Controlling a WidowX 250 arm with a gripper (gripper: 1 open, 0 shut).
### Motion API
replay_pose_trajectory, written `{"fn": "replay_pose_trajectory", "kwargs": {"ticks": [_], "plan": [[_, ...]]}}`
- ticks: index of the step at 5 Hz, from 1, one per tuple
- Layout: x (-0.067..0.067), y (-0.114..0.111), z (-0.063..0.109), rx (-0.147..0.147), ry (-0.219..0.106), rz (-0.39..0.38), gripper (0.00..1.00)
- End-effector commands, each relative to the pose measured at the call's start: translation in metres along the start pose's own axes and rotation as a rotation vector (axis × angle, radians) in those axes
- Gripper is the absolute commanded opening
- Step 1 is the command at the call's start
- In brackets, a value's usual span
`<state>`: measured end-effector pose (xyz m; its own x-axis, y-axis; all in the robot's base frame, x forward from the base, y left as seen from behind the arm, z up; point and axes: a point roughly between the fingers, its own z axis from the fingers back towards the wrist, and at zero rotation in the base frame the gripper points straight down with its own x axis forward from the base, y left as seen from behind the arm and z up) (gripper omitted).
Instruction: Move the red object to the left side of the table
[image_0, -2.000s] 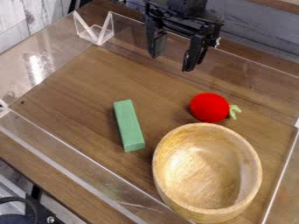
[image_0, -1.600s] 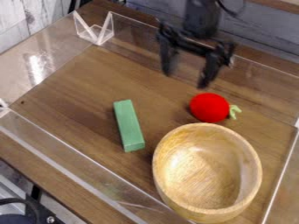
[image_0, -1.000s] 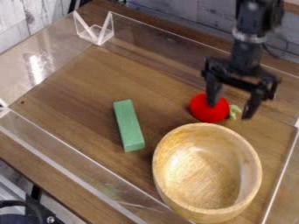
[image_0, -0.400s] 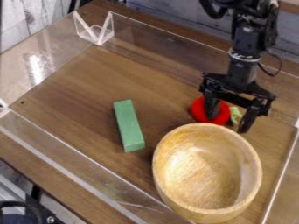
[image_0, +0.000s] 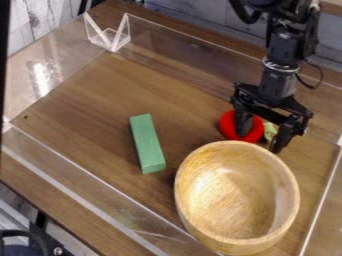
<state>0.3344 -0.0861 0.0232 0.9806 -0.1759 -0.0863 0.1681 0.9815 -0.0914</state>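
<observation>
Item 1. The table (image_0: 94, 100): brown wood-grain top, edged by low clear walls. Most of its bare surface extends to the picture's left of the jaws; that side is the destination named by the task.

Item 2. Wooden bowl (image_0: 238, 195): large, round, empty. It is found in front of and below the jaws, toward the camera, its far rim near them but apart.

Item 3. Gripper (image_0: 266, 128): black, pointed straight down from a dark arm entering at the top right. The jaws are spread wide, one finger seen over the fruit's middle, the other beyond its stem, with nothing yet pinched.

Item 4. Green rectangular block (image_0: 146, 142): laid flat, well apart from the jaws on their picture-left side, lying across the likely path of transfer.

Item 5. The red object (image_0: 239, 127): small round toy fruit, a green stem just visible at its right. It is located under the picture-left finger, on the table's right part, partly hidden by it. Contact with either finger cannot be told.

Handling note: the fruit is judged light and probably rigid with a smooth skin, so rolling or slipping under an off-centre squeeze is possible. A hold across its widest middle is advised, clear of the stem.
</observation>
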Motion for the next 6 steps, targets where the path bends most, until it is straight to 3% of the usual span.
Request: {"fn": "replay_pose_trajectory", "kwargs": {"ticks": [1,4,6], "plan": [[0.003,0.011,-0.004,0.006,-0.039,-0.004,1.00],[0.005,0.016,-0.006,0.010,-0.060,0.035,1.00],[0.012,0.021,-0.009,0.022,-0.058,-0.099,1.00]]}}
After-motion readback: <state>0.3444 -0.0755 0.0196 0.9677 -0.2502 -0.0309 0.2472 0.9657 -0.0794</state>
